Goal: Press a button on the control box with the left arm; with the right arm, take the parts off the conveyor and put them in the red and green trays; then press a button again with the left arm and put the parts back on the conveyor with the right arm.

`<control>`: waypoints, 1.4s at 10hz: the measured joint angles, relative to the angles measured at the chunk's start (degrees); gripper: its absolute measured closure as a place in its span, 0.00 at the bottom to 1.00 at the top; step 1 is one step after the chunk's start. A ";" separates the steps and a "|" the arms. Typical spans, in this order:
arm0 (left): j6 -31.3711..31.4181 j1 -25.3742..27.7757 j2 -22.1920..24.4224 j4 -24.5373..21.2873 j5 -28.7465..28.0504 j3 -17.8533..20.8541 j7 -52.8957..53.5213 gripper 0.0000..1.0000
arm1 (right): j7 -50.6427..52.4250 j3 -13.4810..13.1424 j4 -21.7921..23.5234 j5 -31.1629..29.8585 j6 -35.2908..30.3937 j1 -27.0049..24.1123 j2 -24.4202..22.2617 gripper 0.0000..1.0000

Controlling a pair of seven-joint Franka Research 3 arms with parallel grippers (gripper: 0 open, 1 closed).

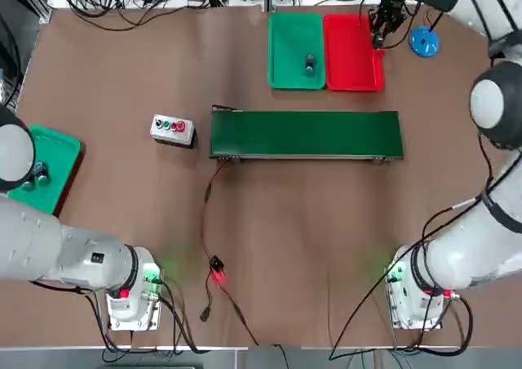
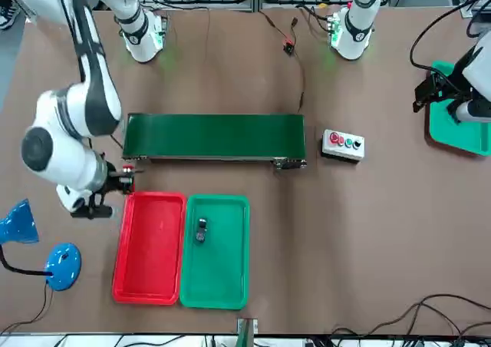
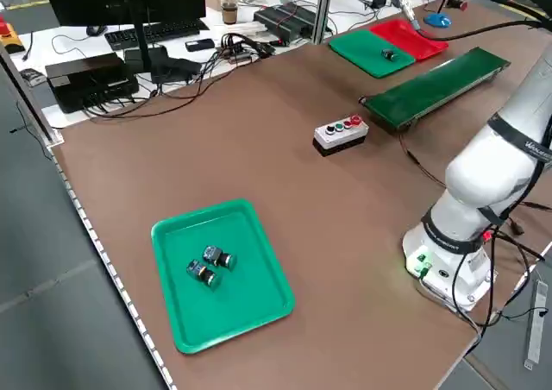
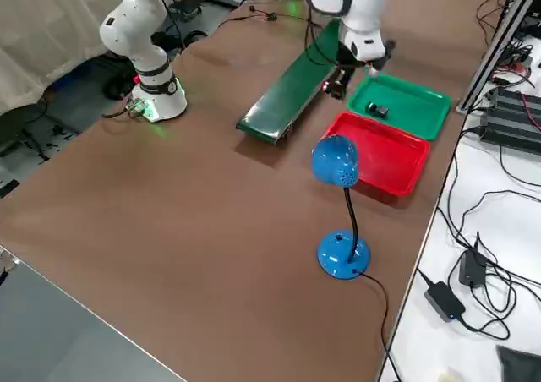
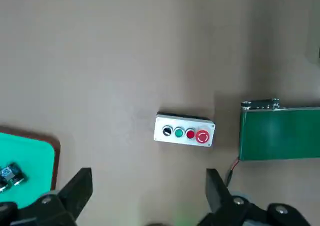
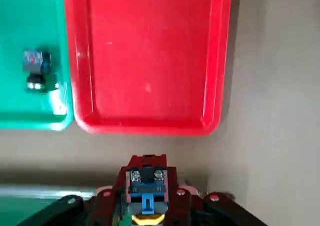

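Above the smooth brown table [image 1: 277, 246], my left tool [image 5: 149, 176] hangs open while my right tool [image 6: 147, 178] grips a part [image 6: 148, 198] near the red tray [image 6: 150, 61].

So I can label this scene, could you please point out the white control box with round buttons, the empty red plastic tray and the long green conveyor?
White control box [image 5: 184, 130]: left wrist view, top face.
Red plastic tray [image 2: 149, 248]: front view, bare floor.
Long green conveyor [image 1: 306, 135]: top view, belt.

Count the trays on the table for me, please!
3: the red tray, the green tray beside it, and another green tray at the robot's left, partly under its left arm.
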State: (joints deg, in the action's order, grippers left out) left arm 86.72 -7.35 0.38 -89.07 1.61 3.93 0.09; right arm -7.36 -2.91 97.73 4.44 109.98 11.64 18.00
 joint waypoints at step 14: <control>-0.03 0.04 0.00 0.01 0.00 0.02 0.00 0.00 | -0.12 0.15 40.41 0.10 28.76 2.03 -12.94 0.66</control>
State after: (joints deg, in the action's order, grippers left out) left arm 86.69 -7.30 0.38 -89.06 1.61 3.95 0.09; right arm -7.48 -2.76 138.14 4.54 138.75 13.67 5.06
